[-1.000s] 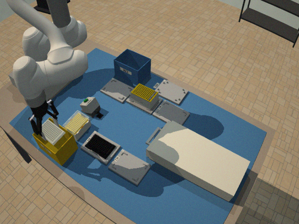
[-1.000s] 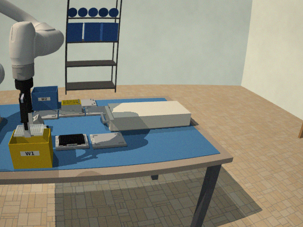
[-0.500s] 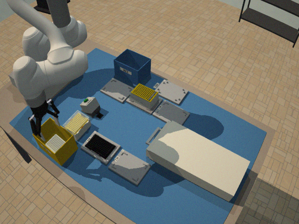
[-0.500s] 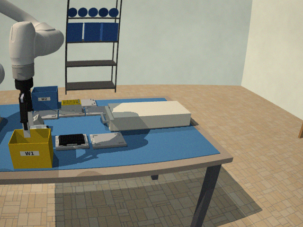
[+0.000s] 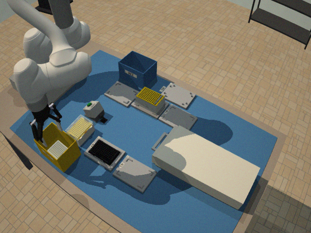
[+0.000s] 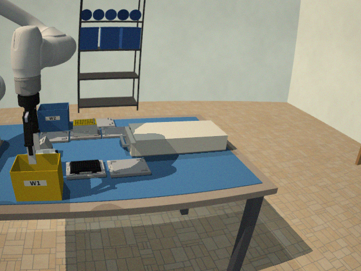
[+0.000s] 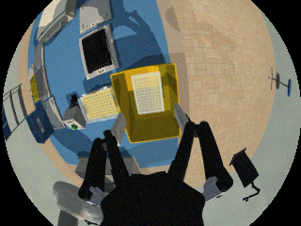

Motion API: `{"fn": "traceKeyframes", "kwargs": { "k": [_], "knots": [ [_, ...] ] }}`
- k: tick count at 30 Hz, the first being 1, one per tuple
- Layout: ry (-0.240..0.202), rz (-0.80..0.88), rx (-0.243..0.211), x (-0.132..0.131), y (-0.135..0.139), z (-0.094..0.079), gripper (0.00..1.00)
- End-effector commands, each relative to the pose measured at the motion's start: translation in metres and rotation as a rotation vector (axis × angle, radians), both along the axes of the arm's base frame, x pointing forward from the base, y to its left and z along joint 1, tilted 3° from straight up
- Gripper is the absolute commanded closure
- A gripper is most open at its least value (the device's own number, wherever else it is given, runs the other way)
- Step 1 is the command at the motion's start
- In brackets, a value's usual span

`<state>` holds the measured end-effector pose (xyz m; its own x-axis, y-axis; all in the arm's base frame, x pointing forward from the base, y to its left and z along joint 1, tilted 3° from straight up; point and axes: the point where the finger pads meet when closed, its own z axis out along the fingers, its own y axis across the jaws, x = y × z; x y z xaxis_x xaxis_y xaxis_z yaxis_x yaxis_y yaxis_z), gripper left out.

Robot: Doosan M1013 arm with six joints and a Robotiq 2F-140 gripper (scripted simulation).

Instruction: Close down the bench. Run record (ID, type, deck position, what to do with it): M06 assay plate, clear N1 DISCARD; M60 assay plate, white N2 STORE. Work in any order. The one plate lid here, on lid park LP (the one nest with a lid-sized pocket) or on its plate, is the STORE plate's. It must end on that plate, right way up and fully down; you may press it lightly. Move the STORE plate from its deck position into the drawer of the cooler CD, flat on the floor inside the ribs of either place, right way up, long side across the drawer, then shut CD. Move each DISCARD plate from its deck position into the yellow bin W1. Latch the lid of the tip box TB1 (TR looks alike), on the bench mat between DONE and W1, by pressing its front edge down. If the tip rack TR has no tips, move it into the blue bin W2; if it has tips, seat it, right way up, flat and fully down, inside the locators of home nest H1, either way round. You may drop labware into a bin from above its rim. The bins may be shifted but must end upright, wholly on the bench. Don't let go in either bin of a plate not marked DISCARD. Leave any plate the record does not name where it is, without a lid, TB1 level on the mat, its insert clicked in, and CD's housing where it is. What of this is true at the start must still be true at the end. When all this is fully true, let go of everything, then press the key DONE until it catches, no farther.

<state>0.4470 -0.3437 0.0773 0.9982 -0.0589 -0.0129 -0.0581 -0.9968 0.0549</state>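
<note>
Plate in yellow bin
Gripper [image 5: 46, 135] open, holding nothing, above yellow bin [image 5: 65, 158]; pale plate [image 5: 57, 149] lies inside.

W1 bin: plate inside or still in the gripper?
Inside. The pale plate lies low in the yellow bin W1; the open gripper above holds nothing.

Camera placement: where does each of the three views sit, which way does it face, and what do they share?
Top: high above, looking down at the blue mat; arm and end effector at left.
Exterior: off the bench's front, facing the shelf rack; forearm shows.
Wrist: on the end effector, looking down; fingers frame yellow bin W1.
All three show W1 and the black plate.
</note>
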Motion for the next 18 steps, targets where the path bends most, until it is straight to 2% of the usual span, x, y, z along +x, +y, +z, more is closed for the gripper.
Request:
{"fn": "traceKeyframes", "kwargs": {
  "k": [1,3,18],
  "knots": [
    [0.001,0.027,0.001,0.003,0.007,0.000,0.34],
    [0.001,0.027,0.001,0.003,0.007,0.000,0.34],
    [0.001,0.027,0.001,0.027,0.062,-0.001,0.34]
  ]
}}
